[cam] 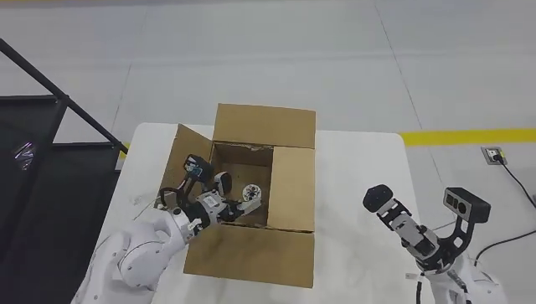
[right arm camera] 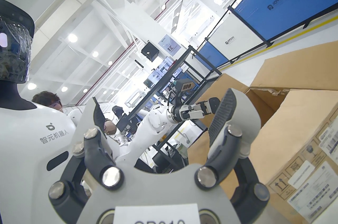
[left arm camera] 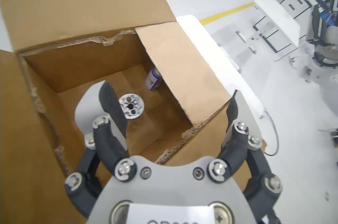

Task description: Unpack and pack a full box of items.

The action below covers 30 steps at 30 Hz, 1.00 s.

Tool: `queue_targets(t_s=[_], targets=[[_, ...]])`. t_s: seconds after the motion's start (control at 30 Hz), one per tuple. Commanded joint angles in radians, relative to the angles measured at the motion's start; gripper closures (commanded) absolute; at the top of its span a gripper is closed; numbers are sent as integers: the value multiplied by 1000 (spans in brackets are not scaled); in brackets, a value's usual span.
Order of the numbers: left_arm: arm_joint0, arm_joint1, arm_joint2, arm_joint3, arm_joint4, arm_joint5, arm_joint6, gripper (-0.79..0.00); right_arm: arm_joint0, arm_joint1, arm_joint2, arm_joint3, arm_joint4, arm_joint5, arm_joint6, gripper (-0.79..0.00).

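An open cardboard box (cam: 291, 188) stands on the white table (cam: 360, 170) with its flaps spread. On its floor lie a round silver disc with holes (left arm camera: 131, 106) and a purple can (left arm camera: 153, 79), the can tucked under the side flap. The disc appears in the top view as a white round piece (cam: 251, 192). My left gripper (left arm camera: 171, 106) hangs open over the box's near corner, just above and short of the disc, holding nothing. My right gripper (right arm camera: 161, 111) is open and empty, raised beside the box's outer wall (right arm camera: 290, 135), at the table's near right (cam: 379, 198).
The box's side flap (left arm camera: 182, 69) slopes inward over part of the opening. Torn cardboard edges run along the box rim (left arm camera: 103, 40). Bare table lies to the right of the box (cam: 368, 220). A black frame stands off the table's left side (cam: 50, 86).
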Motion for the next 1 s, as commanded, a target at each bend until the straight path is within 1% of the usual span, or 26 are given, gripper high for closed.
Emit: queue_targets(t_s=[0.0, 0.03, 0.07, 0.13, 0.17, 0.27, 0.37, 0.53, 0.63, 0.73, 0.83, 0.97], targets=[[-69, -11, 56, 84, -142, 34, -64, -785, -9, 2, 15, 5, -2, -5, -29, -785], [-105, -16, 75, 128, -187, 51, -86, -785, -13, 4, 24, 12, 1, -7, -40, -785], [-139, -21, 96, 169, -198, 59, -93, -785, -17, 5, 31, 19, 6, -8, -46, -785], [-196, -34, 140, 257, -277, 68, -107, -785, -26, 8, 51, 38, 4, -11, -66, -785], [-224, -39, 159, 299, -278, 74, -102, -785, -30, 9, 62, 47, -7, -11, -81, -785], [-288, -58, 217, 411, -371, 64, -126, -785, -43, 12, 72, 57, -23, -11, -109, -785], [-341, -75, 257, 508, -455, 34, -149, -785, -55, 15, 85, 58, -30, -14, -126, -785], [-401, -103, 321, 619, -536, -19, -146, -785, -74, 21, 95, 48, -30, -17, -142, -785], [-429, -117, 351, 663, -575, -51, -153, -785, -78, 24, 96, 45, -32, -17, -148, -785], [-443, -124, 358, 677, -589, -79, -145, -785, -80, 28, 94, 42, -33, -16, -152, -785], [-443, -123, 344, 666, -611, -94, -143, -785, -81, 31, 88, 35, -36, -17, -154, -785], [-430, -116, 321, 607, -616, -98, -148, -785, -73, 34, 80, 38, -34, -20, -161, -785]])
